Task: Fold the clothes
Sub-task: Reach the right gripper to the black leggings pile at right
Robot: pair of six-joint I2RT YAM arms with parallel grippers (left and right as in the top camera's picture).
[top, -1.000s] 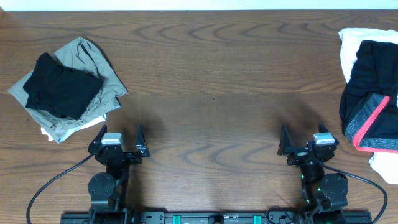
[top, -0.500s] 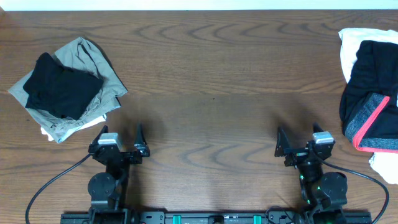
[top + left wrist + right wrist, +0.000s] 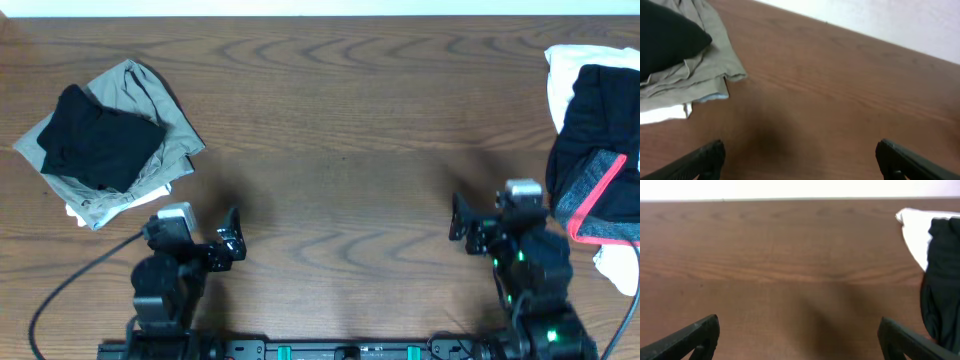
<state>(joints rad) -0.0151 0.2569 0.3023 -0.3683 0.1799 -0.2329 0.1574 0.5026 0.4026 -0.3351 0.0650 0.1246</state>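
Note:
The clothes (image 3: 588,150) lie bunched at the table's right edge: black fabric with a grey waistband edged in coral-red (image 3: 600,188). The right wrist view shows their black fabric (image 3: 942,285) at its right border. My right gripper (image 3: 497,218) hovers just left of the clothes, open and empty, with only bare wood between its fingertips (image 3: 700,335). On the near left side my left gripper (image 3: 197,232) is also open and empty over bare wood, its fingertips (image 3: 707,159) wide apart.
A folded black garment (image 3: 98,140) rests on a khaki garment (image 3: 160,110) at the left, with the khaki edge (image 3: 710,65) visible in the left wrist view. A white garment (image 3: 565,70) lies under the clothes, and it shows (image 3: 915,227) in the right wrist view. Wooden table (image 3: 340,130) between.
Both arms have turned and now look larger from overhead. The right gripper has barely shifted from its place. Both grippers stayed open.

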